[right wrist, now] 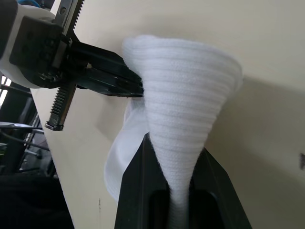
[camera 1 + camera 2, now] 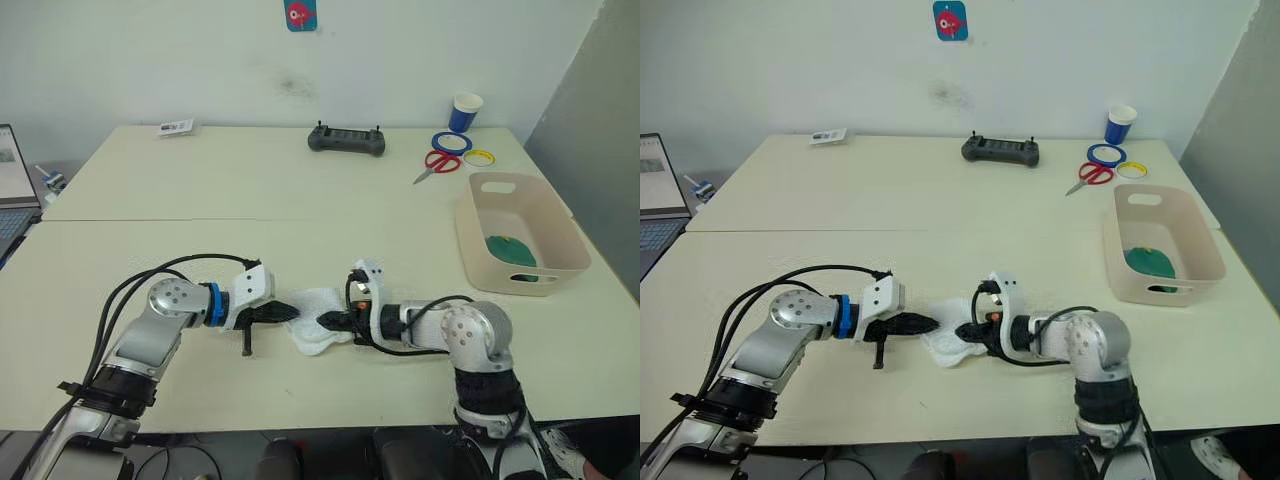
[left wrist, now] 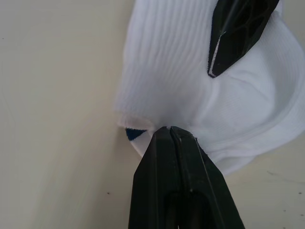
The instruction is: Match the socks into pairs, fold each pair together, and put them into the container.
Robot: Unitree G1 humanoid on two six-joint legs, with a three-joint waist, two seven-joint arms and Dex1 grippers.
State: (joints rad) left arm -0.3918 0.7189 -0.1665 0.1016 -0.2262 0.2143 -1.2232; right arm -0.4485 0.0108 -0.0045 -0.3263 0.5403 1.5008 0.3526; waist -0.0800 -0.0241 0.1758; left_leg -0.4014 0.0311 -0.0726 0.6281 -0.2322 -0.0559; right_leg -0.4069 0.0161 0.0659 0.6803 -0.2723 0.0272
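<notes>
My left end effector (image 2: 283,313) is pinched shut on the left edge of the white socks (image 2: 312,322), bunched on the near table (image 2: 200,210). My right end effector (image 2: 327,322) clamps their right side. Far right, the container (image 2: 517,233) holds a green sock (image 2: 512,249).

A pale cream desk (image 2: 250,200) spans most of the frame, with a seam across its middle. Behind it rises a plain white wall (image 2: 150,60) bearing a small blue-and-red sticker (image 2: 300,14) at top centre. A grey panel (image 2: 600,90) stands at upper right. A laptop (image 2: 12,195) sits at the left edge.
</notes>
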